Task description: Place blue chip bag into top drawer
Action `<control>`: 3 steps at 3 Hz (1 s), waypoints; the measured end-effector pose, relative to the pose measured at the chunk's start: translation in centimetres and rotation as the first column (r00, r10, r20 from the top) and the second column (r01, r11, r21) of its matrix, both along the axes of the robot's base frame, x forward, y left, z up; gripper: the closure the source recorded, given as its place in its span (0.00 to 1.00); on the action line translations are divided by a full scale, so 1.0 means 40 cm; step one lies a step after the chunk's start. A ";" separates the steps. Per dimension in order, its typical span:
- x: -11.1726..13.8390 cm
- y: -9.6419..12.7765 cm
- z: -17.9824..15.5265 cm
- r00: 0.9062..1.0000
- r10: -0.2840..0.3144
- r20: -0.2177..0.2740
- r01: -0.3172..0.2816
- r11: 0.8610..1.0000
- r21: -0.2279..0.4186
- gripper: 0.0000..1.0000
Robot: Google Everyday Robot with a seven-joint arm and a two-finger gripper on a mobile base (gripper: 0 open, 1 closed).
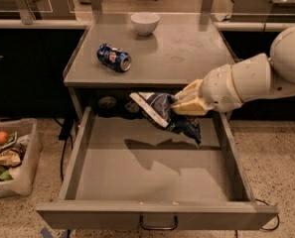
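Fingers (188, 103) tight on bag (159, 111) over drawer (137, 175)

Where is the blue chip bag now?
In the camera view, the blue chip bag hangs from the gripper, right of centre, above the rear of the open top drawer, below the front edge of the table.

the gripper (179, 105) is cream-yellow on a white arm (246, 81); it hangs over the back right of the drawer (137, 172), pinching the bag (163, 114). the bag is dark blue with white and light-blue print and pale edges. the drawer is plain grey. the table (186, 48) is dull grey. the can (114, 57) is blue with white marks. the bowl (145, 23) is white. the floor (281, 157) is speckled beige.
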State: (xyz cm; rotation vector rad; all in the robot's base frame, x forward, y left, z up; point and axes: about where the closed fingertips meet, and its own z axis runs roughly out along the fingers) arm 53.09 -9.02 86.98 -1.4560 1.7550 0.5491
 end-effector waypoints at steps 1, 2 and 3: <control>-0.028 0.019 -0.145 0.997 -0.030 -0.078 0.028 0.999 -0.026 1.00; -0.036 0.024 -0.161 0.996 -0.027 -0.088 0.024 0.999 -0.029 1.00; -0.033 0.023 -0.177 0.996 -0.041 -0.083 0.038 0.999 -0.036 1.00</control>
